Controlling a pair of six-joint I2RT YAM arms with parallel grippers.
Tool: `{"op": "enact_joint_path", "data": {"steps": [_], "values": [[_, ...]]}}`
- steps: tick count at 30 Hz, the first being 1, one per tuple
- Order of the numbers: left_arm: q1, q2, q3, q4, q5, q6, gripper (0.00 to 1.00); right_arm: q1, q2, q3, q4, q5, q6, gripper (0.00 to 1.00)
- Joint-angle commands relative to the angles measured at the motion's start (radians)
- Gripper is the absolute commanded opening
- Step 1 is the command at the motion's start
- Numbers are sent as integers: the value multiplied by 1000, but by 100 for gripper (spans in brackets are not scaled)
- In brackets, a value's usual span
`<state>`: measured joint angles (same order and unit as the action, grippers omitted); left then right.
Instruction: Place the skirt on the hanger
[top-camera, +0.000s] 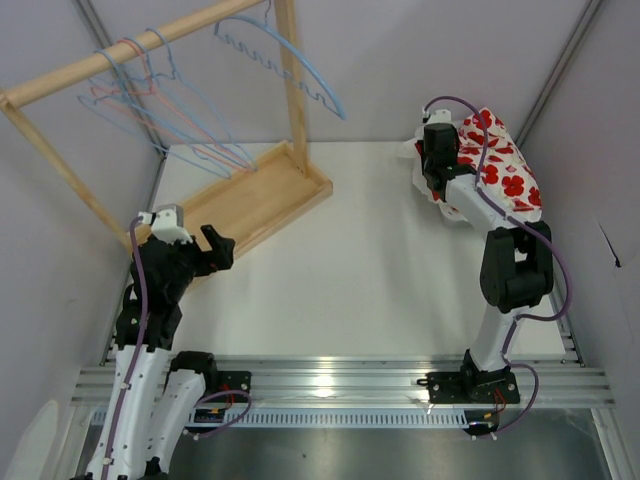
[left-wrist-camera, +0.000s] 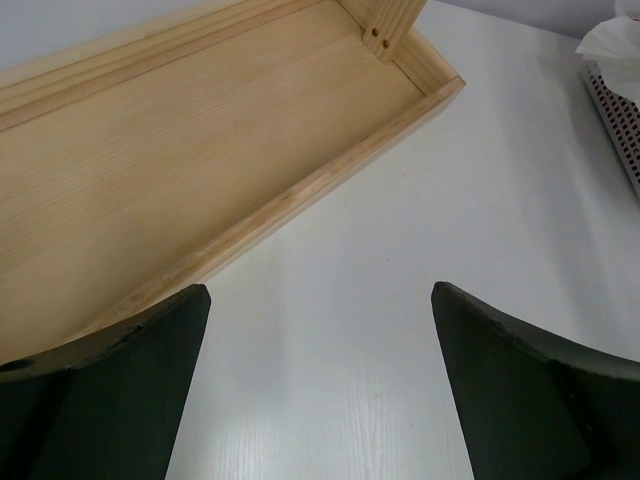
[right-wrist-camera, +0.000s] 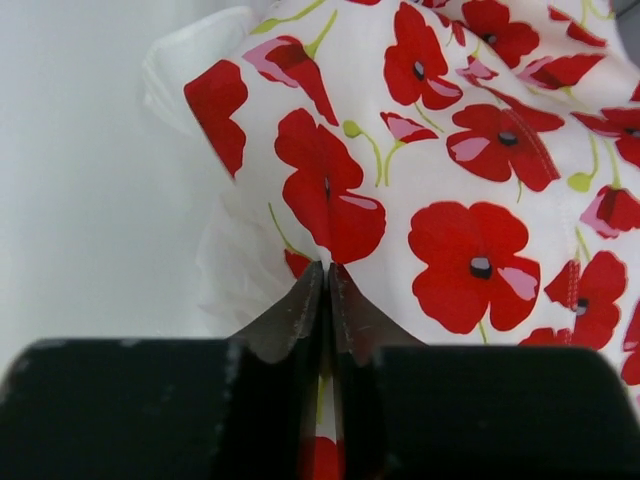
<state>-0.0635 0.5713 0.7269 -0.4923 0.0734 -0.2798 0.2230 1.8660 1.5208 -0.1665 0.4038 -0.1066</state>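
The skirt (top-camera: 505, 170), white with red poppies, lies bunched at the table's back right. My right gripper (top-camera: 436, 188) sits at its left edge. In the right wrist view that gripper (right-wrist-camera: 327, 265) is shut, with a fold of the skirt (right-wrist-camera: 450, 150) pinched between its tips. A blue hanger (top-camera: 290, 60) hangs on the wooden rack at the back, and several blue and pink hangers (top-camera: 160, 100) hang further left. My left gripper (top-camera: 208, 252) stands open and holds nothing beside the rack's base tray (top-camera: 260, 195). In the left wrist view it (left-wrist-camera: 320, 290) is above bare white table.
The rack's upright post (top-camera: 292, 80) rises from the tray, whose raised rim (left-wrist-camera: 300, 195) runs just ahead of my left fingers. White table lies between the two arms. A perforated grey object (left-wrist-camera: 615, 105) shows at the right edge of the left wrist view.
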Motion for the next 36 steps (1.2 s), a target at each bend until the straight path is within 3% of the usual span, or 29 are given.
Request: {"op": "enact_joint_path", "data": {"steps": [1,2,7,17,32,36], "values": [[-2,9,-3,32,20,24,100,-7,-42,-19,97,-25,-36,7],[-4,12,-1,34,16,25,100,-20,-42,-10,94,-54,-30,0],[-4,19,-1,35,32,28,100,-60,-63,24,45,-98,31,0],[-4,13,-21,92,305,50,100,-155,-287,205,-53,-359,163,0],[-4,-10,-44,113,365,54,99,-155,-502,444,-63,-577,245,0],[-4,-13,-29,121,423,45,99,-82,-527,458,-106,-684,239,0]]}}
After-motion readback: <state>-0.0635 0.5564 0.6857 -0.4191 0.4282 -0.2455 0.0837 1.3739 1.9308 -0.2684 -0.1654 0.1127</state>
